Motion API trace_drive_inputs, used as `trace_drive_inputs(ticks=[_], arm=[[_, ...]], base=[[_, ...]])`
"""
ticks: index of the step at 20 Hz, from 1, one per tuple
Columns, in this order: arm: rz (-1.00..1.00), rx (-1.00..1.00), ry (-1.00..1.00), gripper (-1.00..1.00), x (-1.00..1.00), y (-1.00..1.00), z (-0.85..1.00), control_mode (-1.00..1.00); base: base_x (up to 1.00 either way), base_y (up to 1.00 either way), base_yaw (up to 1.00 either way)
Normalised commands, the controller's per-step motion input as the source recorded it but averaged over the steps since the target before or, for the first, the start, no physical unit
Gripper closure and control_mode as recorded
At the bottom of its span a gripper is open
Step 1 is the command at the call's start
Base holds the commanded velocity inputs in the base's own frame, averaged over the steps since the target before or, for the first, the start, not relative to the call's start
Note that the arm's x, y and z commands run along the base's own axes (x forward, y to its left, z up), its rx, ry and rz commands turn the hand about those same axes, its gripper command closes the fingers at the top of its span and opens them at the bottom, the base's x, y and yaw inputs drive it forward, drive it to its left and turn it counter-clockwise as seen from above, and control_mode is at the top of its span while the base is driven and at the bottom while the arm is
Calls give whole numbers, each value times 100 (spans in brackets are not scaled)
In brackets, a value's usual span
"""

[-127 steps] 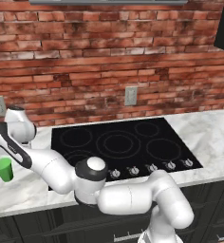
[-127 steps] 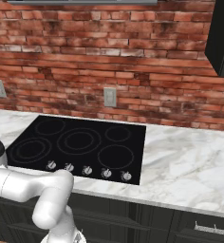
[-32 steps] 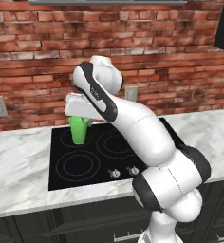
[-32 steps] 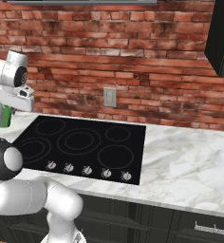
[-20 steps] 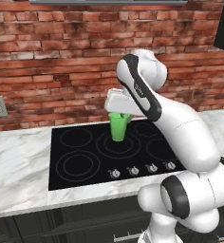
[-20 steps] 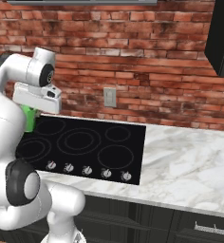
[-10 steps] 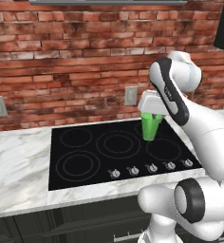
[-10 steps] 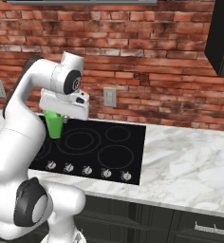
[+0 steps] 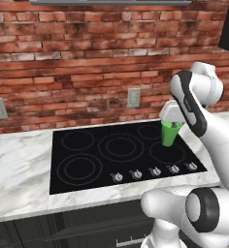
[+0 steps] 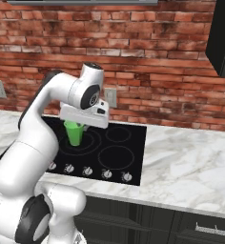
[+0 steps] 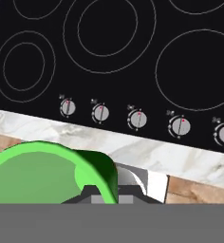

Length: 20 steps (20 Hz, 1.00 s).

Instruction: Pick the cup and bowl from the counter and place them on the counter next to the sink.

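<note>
Green cup (image 9: 171, 133) hangs upright in the air over the black cooktop (image 9: 121, 154), above the middle of its front part, clamped at the rim by the fingers (image 9: 173, 124). White marble worktop (image 10: 190, 167) runs either side of the cooktop, brick wall (image 9: 87, 63) behind.

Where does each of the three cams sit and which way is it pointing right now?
Left base view: behind the arm on its left, looking forward and down at the cooktop and brick wall; arm rises lower right, gripper holding the cup.
Right base view: behind on its right, same cooktop; arm rises lower left, counter stretches right.
Hand view: on the hand, looking down along the gripper at the burners and knobs; cup rim fills the lower left.
Shared: all show the cup and cooktop.
</note>
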Motion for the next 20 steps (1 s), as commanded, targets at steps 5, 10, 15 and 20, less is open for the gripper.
trace_drive_inputs(ticks=[5,10,15,20], arm=[[0,0,-10,100,26,-15,-3,-100],[0,0,0,100,1,0,-1,-100],[0,0,0,100,0,0,0,-100],[0,0,0,100,0,0,0,100]], base=[[0,0,0],[0,0,0],[0,0,0],[0,0,0]])
